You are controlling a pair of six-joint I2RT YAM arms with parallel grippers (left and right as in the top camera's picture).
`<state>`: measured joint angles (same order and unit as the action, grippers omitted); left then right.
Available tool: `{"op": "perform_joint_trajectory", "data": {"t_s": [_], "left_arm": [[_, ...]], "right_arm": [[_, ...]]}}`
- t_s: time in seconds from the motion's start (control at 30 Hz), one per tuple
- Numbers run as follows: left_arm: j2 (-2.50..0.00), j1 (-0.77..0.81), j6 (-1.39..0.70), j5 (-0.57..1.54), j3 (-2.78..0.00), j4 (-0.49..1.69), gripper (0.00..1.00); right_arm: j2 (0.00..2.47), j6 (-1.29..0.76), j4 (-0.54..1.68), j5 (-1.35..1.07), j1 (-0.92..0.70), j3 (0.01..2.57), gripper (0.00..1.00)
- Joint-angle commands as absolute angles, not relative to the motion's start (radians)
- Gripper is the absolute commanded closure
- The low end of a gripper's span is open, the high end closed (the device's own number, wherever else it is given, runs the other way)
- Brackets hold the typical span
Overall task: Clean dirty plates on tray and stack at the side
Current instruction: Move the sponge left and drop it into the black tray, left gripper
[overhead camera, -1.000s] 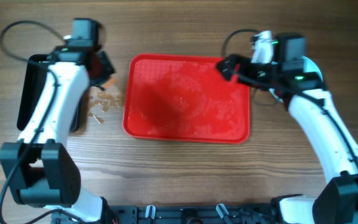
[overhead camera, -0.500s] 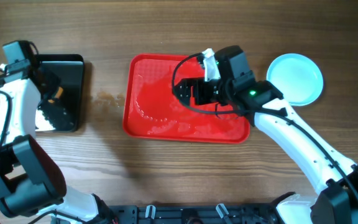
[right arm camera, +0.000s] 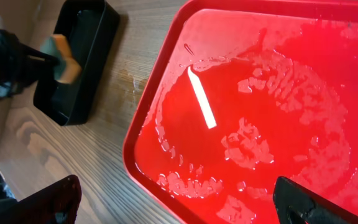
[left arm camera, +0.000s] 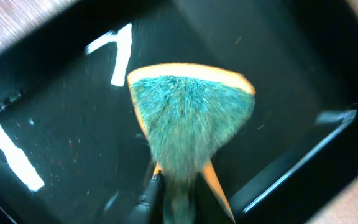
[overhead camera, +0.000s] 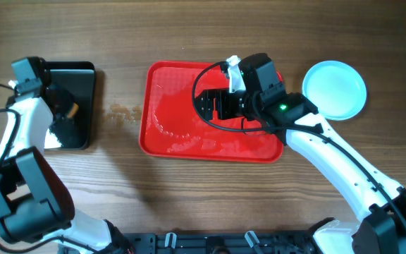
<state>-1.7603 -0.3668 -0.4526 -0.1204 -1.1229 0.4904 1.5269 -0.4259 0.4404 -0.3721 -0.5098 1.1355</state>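
Note:
The red tray (overhead camera: 162, 134) lies in the middle, wet with streaks and holding no plates; it also fills the right wrist view (right arm camera: 166, 155). A pale mint plate (overhead camera: 335, 87) sits on the table to the tray's right; I cannot tell how many are stacked there. My right gripper (overhead camera: 208, 106) hovers open and empty over the tray's middle (right arm camera: 179, 202). My left gripper (overhead camera: 62, 107) is shut on a sponge (left arm camera: 188, 118) with a teal scouring side and an orange side, held over the black tray.
A small glossy black tray (overhead camera: 83, 79) stands at the left, also seen in the left wrist view (left arm camera: 55, 124) and the right wrist view (right arm camera: 82, 62). Puddles and drops of liquid lie on the wood between the two trays.
My left arm swung from beside the red tray out to the black tray with the sponge. My right arm moved from the tray's far right corner to over its middle, uncovering the plate.

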Motion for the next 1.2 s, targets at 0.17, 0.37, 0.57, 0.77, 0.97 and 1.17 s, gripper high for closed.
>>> {"op": "perform_joint_trajectory", "data": {"t_s": [0.17, 0.37, 0.57, 0.77, 0.97, 1.17], "left_arm": [[-1.776, -0.365, -0.453, -0.102, -1.105, 0.473, 0.66], [-1.653, -0.365, -0.453, 0.046, -1.122, 0.491, 0.66], [-1.376, -0.365, -0.454, 0.336, -1.122, 0.498, 0.39], [-1.116, -0.355, -0.457, 0.512, -1.122, 0.614, 0.00], [-0.993, -0.355, -0.457, 0.512, -1.122, 0.722, 0.00], [-0.971, -0.355, -0.457, 0.512, -1.122, 0.727, 0.00]], "right_arm": [[1.539, -0.422, 0.442, -0.358, -0.514, 1.137, 0.00], [1.475, -0.392, 0.446, -0.358, -0.514, 1.138, 0.00], [1.289, -0.366, 0.526, -0.263, -0.514, 1.138, 0.00], [1.072, -0.369, 0.700, -0.152, -0.514, 1.138, 0.00], [0.960, -0.369, 0.870, -0.054, -0.514, 1.137, 0.01], [0.958, -0.371, 0.939, -0.052, -0.514, 1.137, 0.00]]}}
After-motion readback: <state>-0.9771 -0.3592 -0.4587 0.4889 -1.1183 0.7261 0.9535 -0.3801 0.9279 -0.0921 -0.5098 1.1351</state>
